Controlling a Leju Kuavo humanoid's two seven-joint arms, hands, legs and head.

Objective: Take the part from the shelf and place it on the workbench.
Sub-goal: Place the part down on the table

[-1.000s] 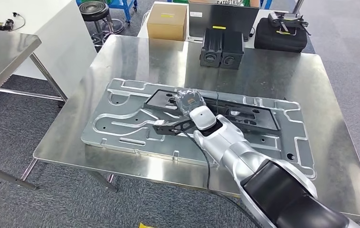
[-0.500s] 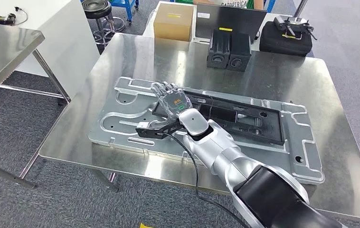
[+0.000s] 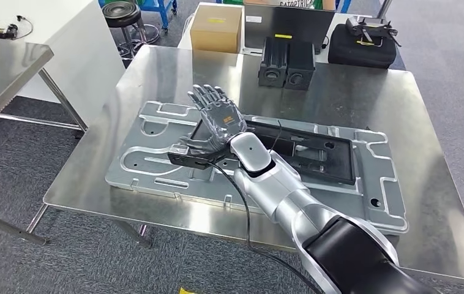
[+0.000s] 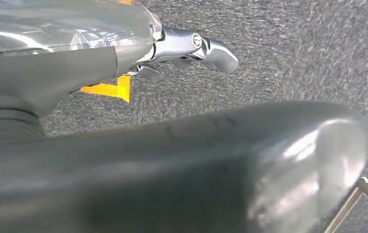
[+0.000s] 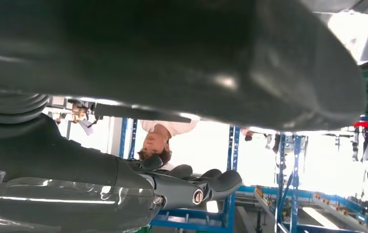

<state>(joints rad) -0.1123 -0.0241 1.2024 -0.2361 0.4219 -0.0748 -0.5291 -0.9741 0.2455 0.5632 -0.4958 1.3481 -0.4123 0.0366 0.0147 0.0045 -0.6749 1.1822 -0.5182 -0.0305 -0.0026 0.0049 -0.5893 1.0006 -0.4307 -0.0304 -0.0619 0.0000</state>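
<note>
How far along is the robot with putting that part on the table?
Nearly done, it seems. The black part already lies on the grey metal plate on the steel workbench. The right hand is raised above it, fingers spread, holding nothing. The left hand hangs over the carpet. What looks left is drawing the right arm away.

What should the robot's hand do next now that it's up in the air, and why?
Probably pull the right hand back toward the body, away from the table. Its fingers are spread and hold nothing, raised above the silver plate, and the black part already lies flat on that plate on the workbench, so the placing looks done. Backing off straight avoids bumping the part.
</note>
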